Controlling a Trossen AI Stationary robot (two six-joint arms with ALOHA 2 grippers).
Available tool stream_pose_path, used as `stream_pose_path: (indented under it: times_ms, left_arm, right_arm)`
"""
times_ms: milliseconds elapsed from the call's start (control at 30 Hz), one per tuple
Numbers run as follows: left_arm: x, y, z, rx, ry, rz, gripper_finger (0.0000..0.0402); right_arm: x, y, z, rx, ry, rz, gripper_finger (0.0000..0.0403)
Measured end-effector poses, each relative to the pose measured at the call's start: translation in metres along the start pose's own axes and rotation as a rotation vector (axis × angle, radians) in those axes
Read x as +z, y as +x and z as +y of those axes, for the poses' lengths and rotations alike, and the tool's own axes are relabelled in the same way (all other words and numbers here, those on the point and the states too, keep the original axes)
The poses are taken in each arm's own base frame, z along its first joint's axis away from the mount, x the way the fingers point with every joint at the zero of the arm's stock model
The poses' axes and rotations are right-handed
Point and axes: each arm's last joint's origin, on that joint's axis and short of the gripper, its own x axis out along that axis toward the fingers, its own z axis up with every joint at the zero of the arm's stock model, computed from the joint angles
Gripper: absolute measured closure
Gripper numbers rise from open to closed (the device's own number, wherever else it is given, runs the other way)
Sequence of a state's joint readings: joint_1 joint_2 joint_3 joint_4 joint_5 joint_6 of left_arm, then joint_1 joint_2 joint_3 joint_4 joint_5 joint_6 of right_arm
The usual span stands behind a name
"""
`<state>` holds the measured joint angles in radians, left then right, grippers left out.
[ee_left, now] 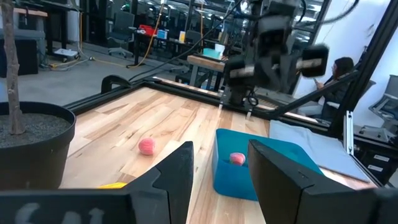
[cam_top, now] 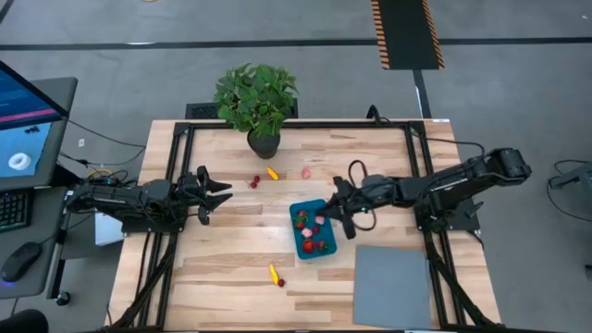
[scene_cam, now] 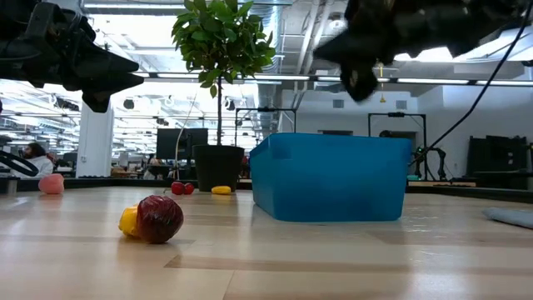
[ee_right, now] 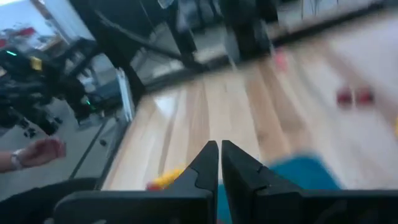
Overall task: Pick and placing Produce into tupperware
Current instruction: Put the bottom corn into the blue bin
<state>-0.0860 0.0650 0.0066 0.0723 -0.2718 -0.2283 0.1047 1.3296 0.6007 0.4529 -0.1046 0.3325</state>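
Above the far edge of the tupperware (cam_top: 313,229), the right end effector (cam_top: 339,215) hangs with its jaws clenched and nothing visibly between them; the right wrist view shows the two fingers pressed together. Several pieces of produce (cam_top: 310,242) already lie in the tub, red and pink ones among them, so part of the job looks done. Loose pieces are still out on the wooden surface (cam_top: 222,277): a pair of red ones (cam_top: 254,182) and a yellow one (cam_top: 272,173) near the potted plant (cam_top: 258,104), a pink one (cam_top: 306,172) beyond the tub, and a yellow and dark red pair (cam_top: 277,276) at the near side. The left end effector (cam_top: 218,194) waits released at the left, well apart from the tub. Roughly half appears left.
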Motion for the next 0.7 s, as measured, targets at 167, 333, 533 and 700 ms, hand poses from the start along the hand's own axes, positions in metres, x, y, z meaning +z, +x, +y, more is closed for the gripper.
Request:
stream_pose_path:
  times_ms: [167,333,533,700]
  left_arm:
    - [0.000,0.000,0.000,0.001,-0.005,0.000,0.0261]
    - [0.000,0.000,0.000,0.001,0.006,0.000,0.0261]
    - [0.000,0.000,0.000,0.002,0.001,0.000,0.0261]
    - [0.001,0.000,0.001,0.045,-0.053,-0.016,0.0260]
  right_arm:
    - [0.025,-0.026,0.011,0.031,-0.166,-0.130,0.0361]
    - [0.045,-0.062,0.021,0.026,-0.263,-0.236,0.0361]
    - [0.053,-0.105,0.028,-0.027,-0.314,-0.268,0.0360]
    - [0.055,-0.135,0.031,-0.085,-0.342,-0.312,0.0360]
